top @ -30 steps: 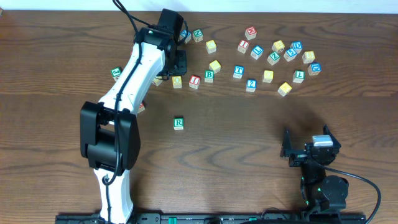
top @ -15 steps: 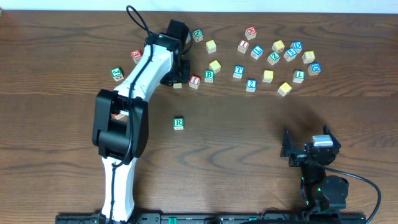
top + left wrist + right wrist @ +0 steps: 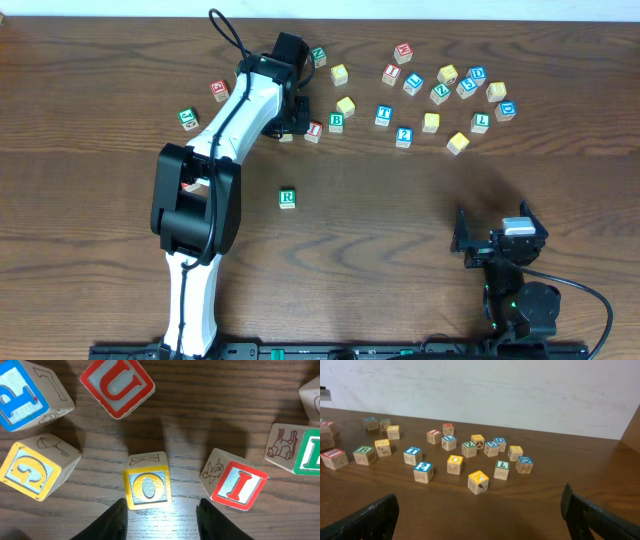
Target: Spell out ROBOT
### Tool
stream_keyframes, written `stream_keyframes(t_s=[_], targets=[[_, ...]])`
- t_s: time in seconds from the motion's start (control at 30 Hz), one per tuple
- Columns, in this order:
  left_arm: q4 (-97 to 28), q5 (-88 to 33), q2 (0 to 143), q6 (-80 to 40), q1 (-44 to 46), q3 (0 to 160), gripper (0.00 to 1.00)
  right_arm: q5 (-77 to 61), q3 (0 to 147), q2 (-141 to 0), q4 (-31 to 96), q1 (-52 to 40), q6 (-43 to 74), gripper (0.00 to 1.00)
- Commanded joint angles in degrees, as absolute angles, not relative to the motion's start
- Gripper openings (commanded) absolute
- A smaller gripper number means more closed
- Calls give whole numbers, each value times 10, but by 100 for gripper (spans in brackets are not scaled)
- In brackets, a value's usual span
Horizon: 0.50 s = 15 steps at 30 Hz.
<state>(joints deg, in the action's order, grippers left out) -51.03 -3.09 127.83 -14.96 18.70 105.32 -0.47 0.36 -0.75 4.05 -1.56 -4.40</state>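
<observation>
My left end effector [image 3: 162, 504] hangs over the upper row of blocks with its fingers apart. They reach to either side of the near edge of the yellow O cube [image 3: 147, 485], with a clear gap at one finger, so nothing is clamped. Around it I read a red I cube [image 3: 237, 484] on one side, a yellow G cube [image 3: 35, 470] on the other, and a red U cube [image 3: 117, 384] beyond.

From overhead, the green R cube [image 3: 287, 198] sits alone on the desk [image 3: 400, 250], well apart from the scatter. The green B cube [image 3: 336, 121] is just beside the red I, with the blue T cube [image 3: 383, 115] near it. Another yellow-topped cube [image 3: 431, 121] lies close to the blue 2 cube [image 3: 404, 136].

My right end effector [image 3: 480, 520] is raised above the desk with its fingers wide apart, holding nothing.

The desk is dark wood grain, and a white wall [image 3: 520, 390] stands behind it.
</observation>
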Motion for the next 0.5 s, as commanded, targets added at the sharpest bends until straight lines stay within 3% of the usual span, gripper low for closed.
stream_keyframes(t_s=[0.0,0.47], targets=[[-511,-27,1285,-152,187,1066,49,-8,3,-7,43,-12,-37,99],[-505,-19,1285,-152,187,1066,53,-8,3,-7,43,-12,-37,99]])
